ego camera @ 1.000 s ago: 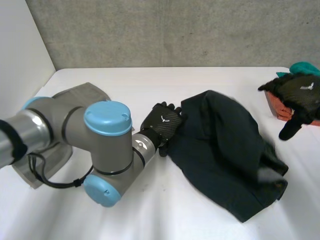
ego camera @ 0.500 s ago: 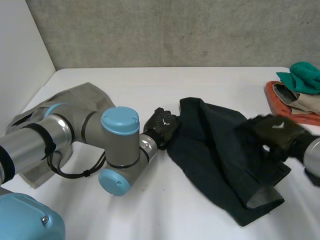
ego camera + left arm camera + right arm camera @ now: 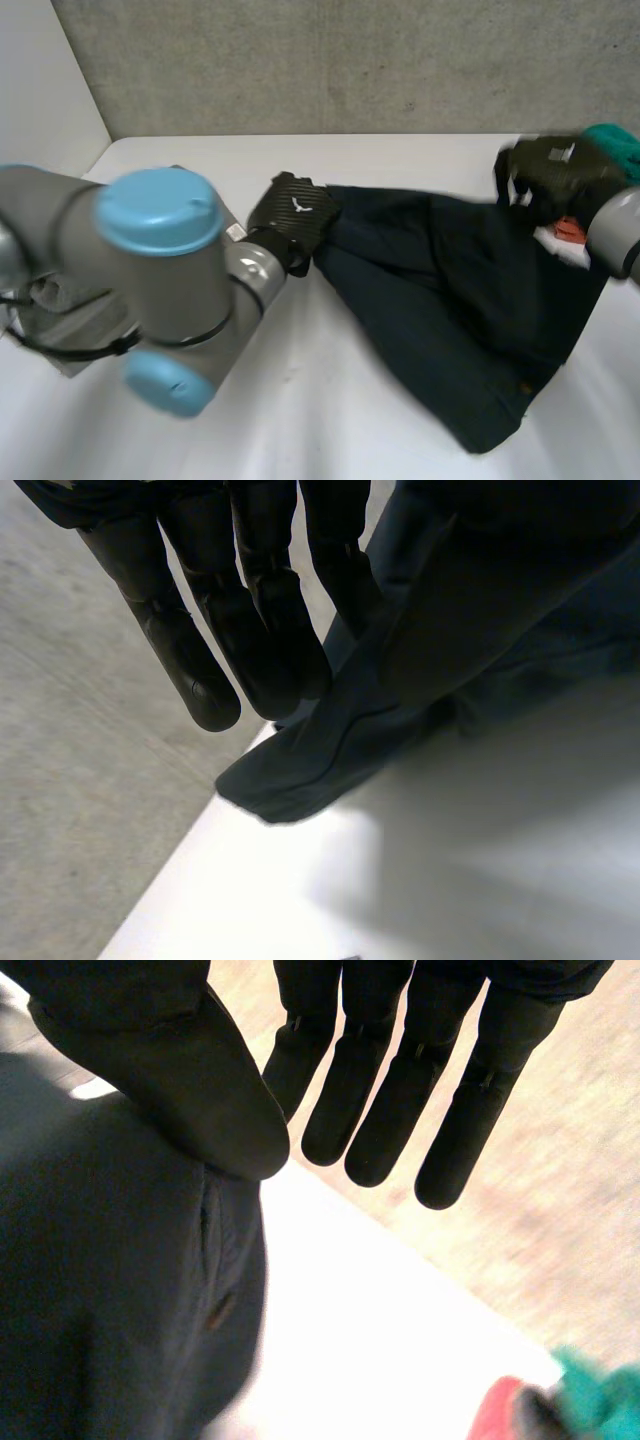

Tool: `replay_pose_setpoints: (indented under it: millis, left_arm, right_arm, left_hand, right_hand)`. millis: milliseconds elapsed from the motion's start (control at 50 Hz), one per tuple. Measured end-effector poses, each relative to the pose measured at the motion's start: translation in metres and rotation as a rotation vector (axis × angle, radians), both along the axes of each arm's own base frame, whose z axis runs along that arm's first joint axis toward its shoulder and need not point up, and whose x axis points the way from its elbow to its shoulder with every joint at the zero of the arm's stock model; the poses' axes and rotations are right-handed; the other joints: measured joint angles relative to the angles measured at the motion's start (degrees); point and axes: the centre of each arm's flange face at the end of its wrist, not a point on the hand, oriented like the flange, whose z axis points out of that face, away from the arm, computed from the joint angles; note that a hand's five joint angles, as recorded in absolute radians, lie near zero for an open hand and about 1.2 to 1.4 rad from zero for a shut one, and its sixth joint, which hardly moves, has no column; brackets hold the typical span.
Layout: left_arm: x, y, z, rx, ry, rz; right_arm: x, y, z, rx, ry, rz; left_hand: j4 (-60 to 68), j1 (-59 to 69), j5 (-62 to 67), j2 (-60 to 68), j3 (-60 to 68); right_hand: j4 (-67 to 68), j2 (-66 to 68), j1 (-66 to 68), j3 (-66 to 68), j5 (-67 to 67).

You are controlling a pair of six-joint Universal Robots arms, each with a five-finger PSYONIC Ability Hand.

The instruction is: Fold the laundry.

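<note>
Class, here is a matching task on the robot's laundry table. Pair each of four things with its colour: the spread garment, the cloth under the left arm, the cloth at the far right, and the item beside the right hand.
Things:
1. spread garment
2. cloth under the left arm
3. cloth at the far right
4. item beside the right hand

Colours:
a. red
b. grey
c. dark blue
d. teal

Pairs: 1-c; 2-b; 3-d; 4-a

The left robot hand (image 3: 292, 212) and right robot hand (image 3: 550, 172) (fingers bent) are well apart.
</note>
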Motion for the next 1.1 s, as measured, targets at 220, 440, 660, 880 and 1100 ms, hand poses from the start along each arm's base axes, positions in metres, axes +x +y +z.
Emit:
replay_pose_setpoints:
  millis: [220, 440, 660, 880, 1100]
  left_arm:
    - [0.042, 0.074, 0.023, 0.055, 0.058, -0.031]
    - [0.048, 0.087, 0.005, 0.104, 0.026, -0.020]
    - [0.037, 0.057, 0.030, 0.000, 0.115, 0.025]
    - [0.008, 0.021, 0.025, -0.029, 0.140, 0.036]
    - [0.003, 0.016, 0.017, -0.016, 0.130, 0.055]
  right_arm:
    - [0.004, -0.075, 0.019, -0.149, -0.072, -0.095]
    - [0.025, -0.089, -0.035, -0.077, 0.052, -0.179]
    - [0.007, 0.029, -0.012, 0.204, 0.075, -0.145]
    - [0.002, 0.119, -0.057, 0.464, 0.025, -0.110]
    - [0.027, 0.134, -0.116, 0.526, 0.090, -0.032]
  left_hand:
    - [0.0, 0.0, 0.0, 0.2, 0.3]
    - [0.0, 0.0, 0.0, 0.2, 0.3]
    - [0.0, 0.0, 0.0, 0.2, 0.3]
    - [0.0, 0.0, 0.0, 0.2, 0.3]
    - [0.0, 0.0, 0.0, 0.2, 0.3]
  right_hand:
    - [0.1, 0.0, 0.9, 0.3, 0.3]
    - [-54.8, -54.2, -50.3, -54.5, -54.8]
    - [-55.7, -54.8, -50.5, -55.5, -55.2]
    - [-55.7, -54.8, -50.5, -55.5, -55.2]
    - [-15.3, -13.6, -14.4, -14.7, -16.1]
